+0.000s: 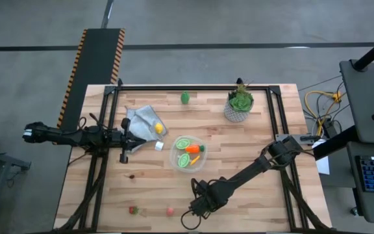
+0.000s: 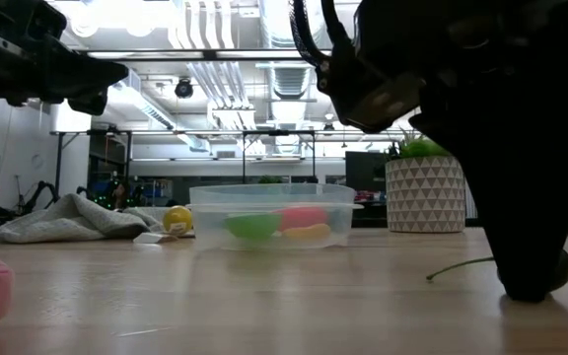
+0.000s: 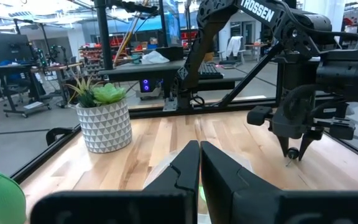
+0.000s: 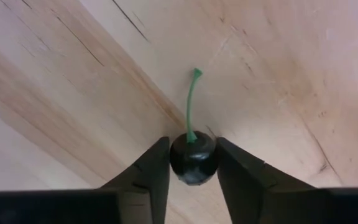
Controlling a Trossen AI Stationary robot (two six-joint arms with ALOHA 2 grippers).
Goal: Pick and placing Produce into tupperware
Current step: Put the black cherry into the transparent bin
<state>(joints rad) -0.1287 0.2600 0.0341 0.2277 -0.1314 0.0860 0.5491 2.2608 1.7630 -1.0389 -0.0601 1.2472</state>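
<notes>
A: From the high view, where does the job stand?

B: Partly done. The tupperware sits near the middle of the bench with green and orange produce already in it. Left outside are a green piece by the far edge, a yellow one on the grey cloth, and two reddish ones along the near edge. The right end effector is down at the near edge; the left end effector waits by the cloth towards the left edge.

A: And the low view?

B: The clear tupperware shows green, pink and yellow pieces through its wall, and a thin green stem lies on the bench beside the right arm's dark bulk.

A: Left wrist view?

B: The left end effector's fingers are pressed together, holding nothing. The potted plant stands beyond.

A: Right wrist view?

B: The right end effector has both fingers against a dark cherry with a green stem, resting on the bench. I judge the grasp as made, so lifting and carrying it to the tupperware remain, then the other loose pieces.
</notes>
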